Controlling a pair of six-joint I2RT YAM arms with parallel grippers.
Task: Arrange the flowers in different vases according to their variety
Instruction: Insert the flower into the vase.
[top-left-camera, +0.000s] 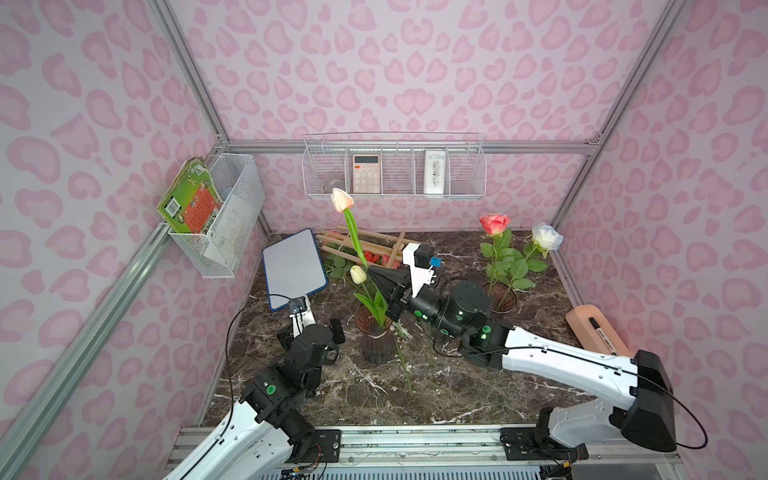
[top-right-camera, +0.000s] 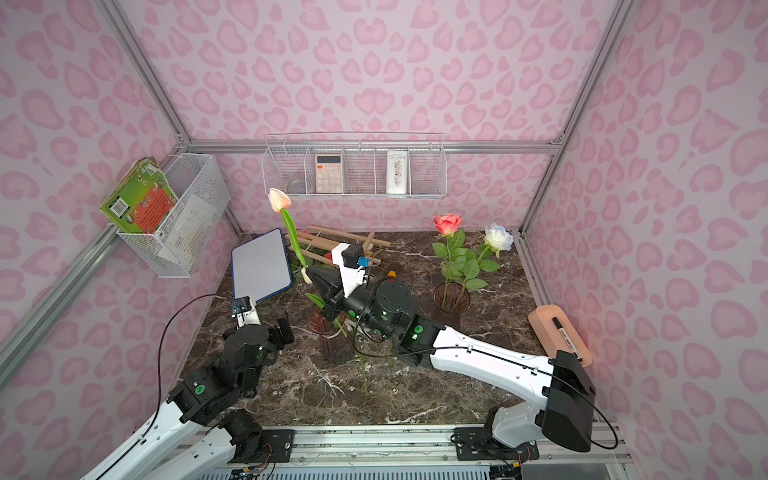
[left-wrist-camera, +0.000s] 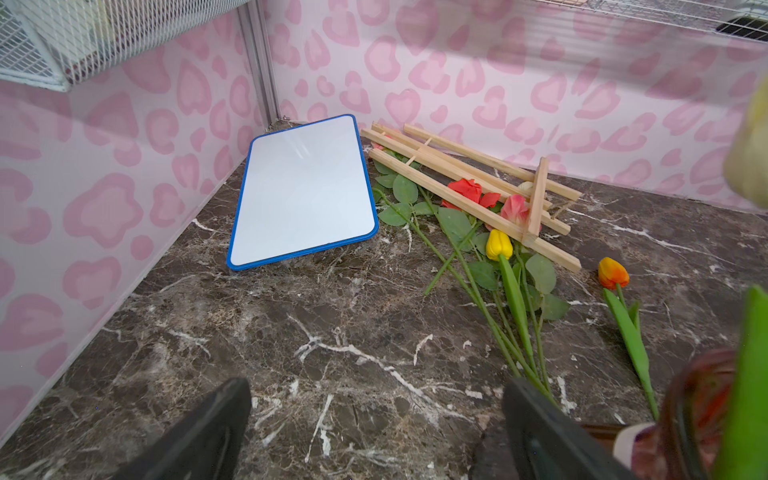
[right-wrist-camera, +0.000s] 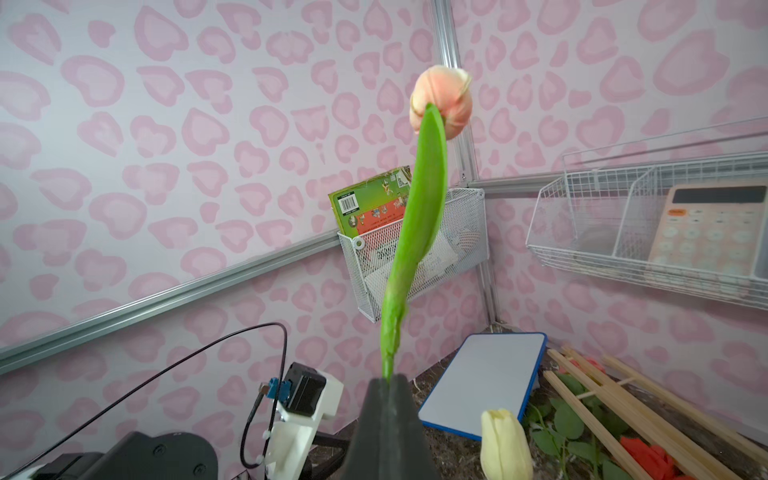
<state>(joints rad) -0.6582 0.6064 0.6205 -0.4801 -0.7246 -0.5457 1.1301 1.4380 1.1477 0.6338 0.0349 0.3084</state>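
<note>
Left gripper (left-wrist-camera: 374, 399): fingers wide apart, empty, idling beside the tulip vase (top-left-camera: 376, 345).
Right gripper (right-wrist-camera: 390, 382): fingers clamped on the pink tulip (right-wrist-camera: 442, 104) stem, bloom upright above them, probably for lowering into that vase.
Rose vase (top-left-camera: 500, 299): beyond the fingers, two roses (top-left-camera: 494, 224) already sorted there.

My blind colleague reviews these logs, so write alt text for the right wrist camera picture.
The right gripper, jaws shut, grips a peach-pink tulip by its long green stem, against a pink blotch-patterned wall. A cream-white tulip bud is close by; a blue-rimmed whiteboard and wooden slat frame rest on the dark marble table.
</note>
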